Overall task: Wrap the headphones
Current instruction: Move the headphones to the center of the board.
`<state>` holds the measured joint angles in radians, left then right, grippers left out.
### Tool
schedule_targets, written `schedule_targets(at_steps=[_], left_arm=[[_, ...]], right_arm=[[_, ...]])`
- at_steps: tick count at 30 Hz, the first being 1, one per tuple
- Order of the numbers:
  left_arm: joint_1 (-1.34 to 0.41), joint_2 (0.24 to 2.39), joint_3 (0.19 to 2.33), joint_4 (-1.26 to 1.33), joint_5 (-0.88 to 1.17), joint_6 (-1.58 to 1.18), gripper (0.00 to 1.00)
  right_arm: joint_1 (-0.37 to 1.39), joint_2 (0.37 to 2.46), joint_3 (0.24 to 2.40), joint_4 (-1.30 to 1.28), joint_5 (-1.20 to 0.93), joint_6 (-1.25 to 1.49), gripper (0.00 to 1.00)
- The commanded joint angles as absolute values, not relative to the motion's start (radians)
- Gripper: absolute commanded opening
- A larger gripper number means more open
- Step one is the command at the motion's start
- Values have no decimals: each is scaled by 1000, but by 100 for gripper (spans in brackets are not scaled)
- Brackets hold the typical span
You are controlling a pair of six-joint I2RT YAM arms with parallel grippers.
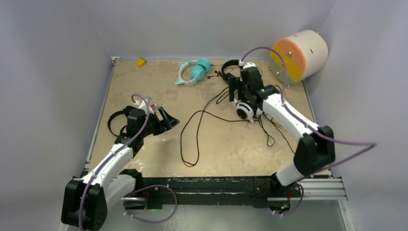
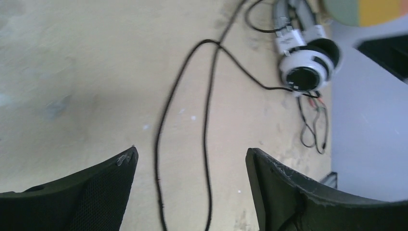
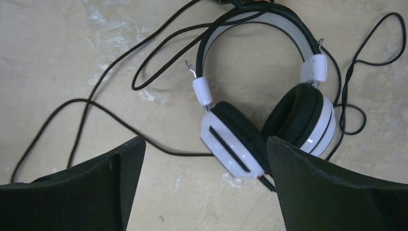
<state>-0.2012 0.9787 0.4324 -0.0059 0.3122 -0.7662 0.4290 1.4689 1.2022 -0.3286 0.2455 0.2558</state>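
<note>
Two grippers are open: the right gripper (image 3: 206, 142) hangs over the white-and-black headphones (image 3: 231, 149) right of the table's (image 1: 144, 77) centre, probably to grab them, and the left gripper (image 2: 190, 159) faces their loose cable (image 2: 205, 134).

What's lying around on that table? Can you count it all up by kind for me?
Headphones: 4 (teal, white-and-black, far black, left black)
Yellow block: 1
Drum: 1
Total: 6
</note>
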Motion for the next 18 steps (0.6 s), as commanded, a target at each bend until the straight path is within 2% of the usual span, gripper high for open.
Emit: schedule_targets(at_steps=[1, 4, 8, 10, 13, 16, 18], left_arm=[[-230, 882, 433, 172, 425, -729, 82], [-254, 843, 403, 207, 417, -745, 85], [-293, 834, 390, 194, 330, -776, 87], [-308, 824, 369, 211, 296, -790, 93], [-323, 807, 344, 225, 250, -792, 100], [-329, 802, 330, 239, 240, -797, 100], [-335, 806, 322, 263, 260, -806, 100]], right_arm=[[424, 1667, 1417, -563, 349, 126, 99], [411, 1741, 1472, -578, 345, 102, 99], [368, 1809, 1498, -596, 219, 103, 98], [365, 1825, 1487, -607, 149, 108, 97], [367, 1796, 1421, -582, 38, 127, 94], [385, 1722, 1346, -571, -37, 105, 90], [430, 1647, 1306, -594, -10, 93, 88]])
